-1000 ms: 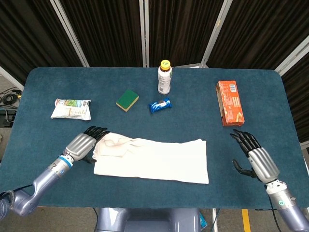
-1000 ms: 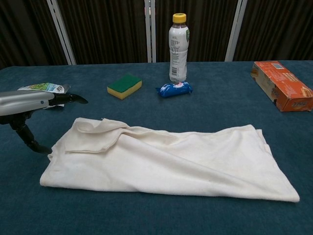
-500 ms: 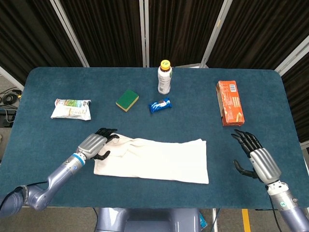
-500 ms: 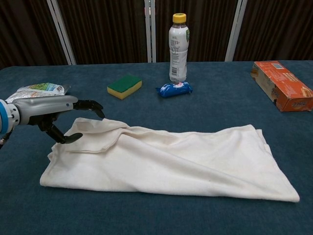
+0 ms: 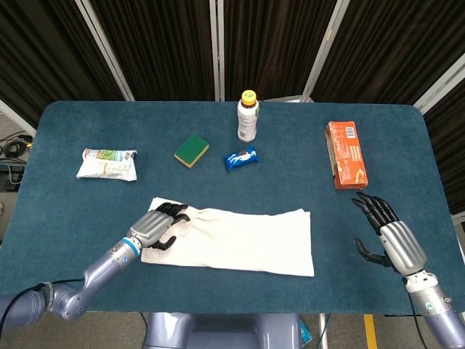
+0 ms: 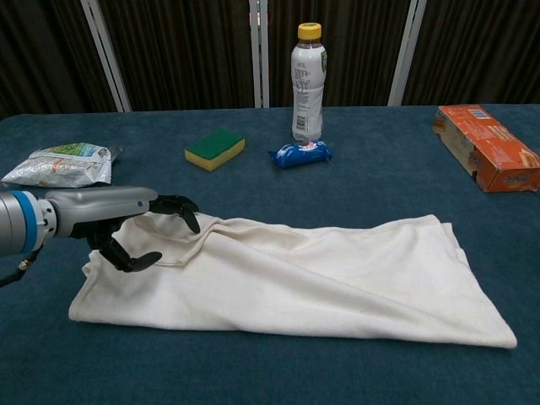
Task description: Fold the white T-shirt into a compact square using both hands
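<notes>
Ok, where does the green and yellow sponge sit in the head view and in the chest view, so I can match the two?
Head view: the green and yellow rectangular sponge lies upper centre-left on the blue table, beyond the white T-shirt.
Chest view: the sponge lies left of centre, in the far half of the table.
Shared landmark: the white plastic bottle with a yellow cap stands to the sponge's right in both.

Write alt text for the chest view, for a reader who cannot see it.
A left robot hand reaches over the left end of a white T-shirt lying folded into a long strip on a blue table. Behind the shirt stand a bottle, a sponge, a blue snack packet, a snack bag and an orange box.
</notes>
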Robot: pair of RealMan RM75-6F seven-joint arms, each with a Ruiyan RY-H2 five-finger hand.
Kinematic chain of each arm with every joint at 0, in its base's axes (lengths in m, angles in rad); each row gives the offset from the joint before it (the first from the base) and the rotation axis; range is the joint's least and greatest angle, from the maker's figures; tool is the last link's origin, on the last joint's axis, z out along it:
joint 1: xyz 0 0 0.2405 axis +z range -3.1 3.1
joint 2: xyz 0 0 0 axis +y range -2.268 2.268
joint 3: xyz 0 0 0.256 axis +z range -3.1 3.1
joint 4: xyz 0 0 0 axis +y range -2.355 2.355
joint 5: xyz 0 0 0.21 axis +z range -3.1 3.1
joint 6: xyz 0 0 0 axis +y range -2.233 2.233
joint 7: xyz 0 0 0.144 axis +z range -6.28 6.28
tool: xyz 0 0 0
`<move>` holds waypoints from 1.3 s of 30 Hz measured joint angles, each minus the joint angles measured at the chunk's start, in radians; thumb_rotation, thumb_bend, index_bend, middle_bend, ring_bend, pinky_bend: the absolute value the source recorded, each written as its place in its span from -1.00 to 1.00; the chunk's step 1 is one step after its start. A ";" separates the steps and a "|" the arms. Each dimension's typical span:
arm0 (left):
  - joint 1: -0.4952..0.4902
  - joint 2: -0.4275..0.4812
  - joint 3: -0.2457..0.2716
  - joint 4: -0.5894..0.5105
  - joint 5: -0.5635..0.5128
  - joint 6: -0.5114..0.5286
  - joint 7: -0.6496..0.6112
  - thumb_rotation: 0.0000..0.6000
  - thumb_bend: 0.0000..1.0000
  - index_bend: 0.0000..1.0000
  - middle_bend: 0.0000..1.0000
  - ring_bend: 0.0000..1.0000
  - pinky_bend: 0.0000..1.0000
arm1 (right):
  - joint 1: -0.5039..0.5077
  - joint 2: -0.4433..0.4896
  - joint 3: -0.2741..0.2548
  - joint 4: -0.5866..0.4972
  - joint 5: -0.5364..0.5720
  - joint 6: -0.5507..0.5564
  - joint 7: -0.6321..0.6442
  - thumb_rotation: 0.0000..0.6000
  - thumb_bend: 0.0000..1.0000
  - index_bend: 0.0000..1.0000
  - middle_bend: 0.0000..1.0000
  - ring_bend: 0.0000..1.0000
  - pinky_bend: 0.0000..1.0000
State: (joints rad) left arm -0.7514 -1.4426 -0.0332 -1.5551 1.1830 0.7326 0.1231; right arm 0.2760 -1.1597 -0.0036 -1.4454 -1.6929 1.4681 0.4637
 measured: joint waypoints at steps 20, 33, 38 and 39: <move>0.062 0.050 0.074 -0.007 0.161 0.051 -0.118 0.95 0.14 -0.59 -1.00 -1.00 -1.00 | -0.002 0.002 0.002 -0.001 0.002 0.002 0.003 1.00 -0.25 -0.85 -1.00 -1.00 -1.00; 0.095 0.043 0.118 0.051 0.250 0.059 -0.252 0.96 0.14 -0.58 -1.00 -1.00 -1.00 | 0.000 0.000 0.003 -0.001 0.001 -0.002 -0.004 1.00 -0.25 -0.85 -1.00 -1.00 -1.00; 0.104 0.047 0.120 0.053 0.286 0.096 -0.280 0.98 0.15 -0.57 -1.00 -1.00 -1.00 | -0.001 0.001 0.003 -0.001 0.002 -0.002 -0.005 1.00 -0.25 -0.85 -1.00 -1.00 -1.00; 0.108 0.052 0.120 0.050 0.298 0.112 -0.286 0.98 0.15 -0.56 -1.00 -1.00 -1.00 | -0.001 0.001 0.003 -0.001 0.002 -0.002 -0.005 1.00 -0.25 -0.85 -1.00 -1.00 -1.00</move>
State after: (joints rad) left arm -0.6437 -1.3903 0.0868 -1.5051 1.4806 0.8450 -0.1633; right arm 0.2753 -1.1591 -0.0009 -1.4465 -1.6908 1.4658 0.4582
